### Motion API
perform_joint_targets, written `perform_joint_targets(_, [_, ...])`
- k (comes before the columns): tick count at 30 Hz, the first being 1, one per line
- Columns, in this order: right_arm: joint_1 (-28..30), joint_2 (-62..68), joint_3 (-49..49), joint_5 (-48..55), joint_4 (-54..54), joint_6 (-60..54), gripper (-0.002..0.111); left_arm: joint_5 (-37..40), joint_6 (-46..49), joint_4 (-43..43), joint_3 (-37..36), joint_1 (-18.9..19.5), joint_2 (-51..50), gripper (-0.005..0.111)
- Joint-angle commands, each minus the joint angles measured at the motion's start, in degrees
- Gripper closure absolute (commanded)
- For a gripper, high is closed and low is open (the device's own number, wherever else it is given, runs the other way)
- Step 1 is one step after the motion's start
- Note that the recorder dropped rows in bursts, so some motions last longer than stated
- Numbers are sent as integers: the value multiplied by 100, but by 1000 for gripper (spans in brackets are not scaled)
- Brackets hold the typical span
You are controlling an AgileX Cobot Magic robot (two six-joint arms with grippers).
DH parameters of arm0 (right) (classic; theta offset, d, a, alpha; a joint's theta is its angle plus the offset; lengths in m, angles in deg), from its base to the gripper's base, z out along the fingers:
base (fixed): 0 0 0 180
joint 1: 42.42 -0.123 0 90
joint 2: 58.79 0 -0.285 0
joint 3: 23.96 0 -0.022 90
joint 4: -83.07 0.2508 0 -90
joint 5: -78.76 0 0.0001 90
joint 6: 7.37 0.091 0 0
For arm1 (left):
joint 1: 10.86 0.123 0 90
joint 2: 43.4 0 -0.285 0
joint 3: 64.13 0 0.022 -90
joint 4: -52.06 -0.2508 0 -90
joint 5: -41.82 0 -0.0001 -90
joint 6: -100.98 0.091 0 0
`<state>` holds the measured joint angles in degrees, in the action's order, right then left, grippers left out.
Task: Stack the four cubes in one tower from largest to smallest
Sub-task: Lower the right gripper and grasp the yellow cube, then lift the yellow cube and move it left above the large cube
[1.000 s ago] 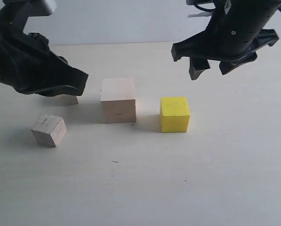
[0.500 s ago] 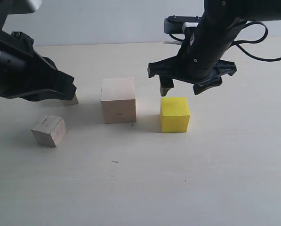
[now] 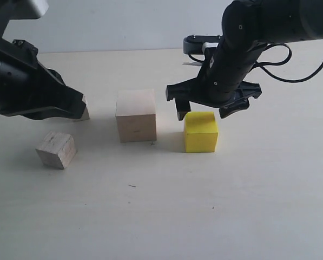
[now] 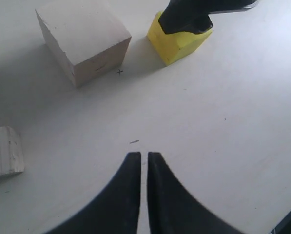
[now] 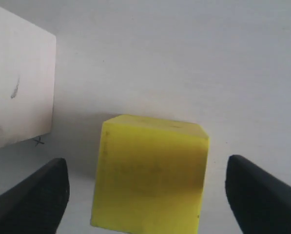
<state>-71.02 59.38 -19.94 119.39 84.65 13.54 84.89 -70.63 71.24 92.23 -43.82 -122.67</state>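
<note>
The large pale wood cube (image 3: 136, 115) stands mid-table, with the yellow cube (image 3: 200, 131) apart on its right. My right gripper (image 3: 204, 111) is open just above the yellow cube's far edge, one finger on each side. In the right wrist view the yellow cube (image 5: 152, 175) lies between the spread fingertips (image 5: 57, 170), touching neither. One small pale wood cube (image 3: 56, 150) sits at the front left. A second small cube (image 3: 84, 114) peeks out behind my left gripper (image 3: 74, 105). The left gripper (image 4: 144, 156) is shut on nothing and hovers over bare table.
All cubes rest on a pale tabletop (image 3: 166, 211). The right arm's cable (image 3: 291, 70) hangs behind it. The left wrist view shows the large cube (image 4: 82, 36), the yellow cube (image 4: 177, 44) under the right gripper, and a small cube (image 4: 5, 151) at the frame's edge.
My right gripper has come down and leftward over the yellow cube, and its jaws have spread wider. The left arm drew back a little to the left, then held still.
</note>
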Motion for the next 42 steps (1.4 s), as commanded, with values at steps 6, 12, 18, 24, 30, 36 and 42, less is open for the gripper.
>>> perform_joint_targets(6, [-8, 302, -37, -130, 214, 7, 26, -17, -3, -61, -10, -14, 45, 99])
perform_joint_targets(12, [-8, 435, -37, -154, 286, 7, 31, 20, -5, -69, -18, -14, 45, 99])
perform_joint_targets(18, [-8, 225, -89, 22, 102, 7, 75, 47, -5, -104, -18, -14, 45, 99])
perform_joint_targets(24, [-8, -177, -661, 970, -28, -40, 108, 57, -138, -104, -18, -14, 45, 99])
perform_joint_targets(30, [-288, -527, -1490, 1680, 606, -27, 108, 6, -161, -410, -18, -14, 45, 99])
perform_joint_targets(36, [-724, -198, -2507, 1550, 486, 510, 108, 16, -261, -577, -18, -14, 45, 99])
perform_joint_targets(42, [-740, 732, -3869, 2615, 475, 510, 108, 16, -261, -577, -18, -14, 45, 99])
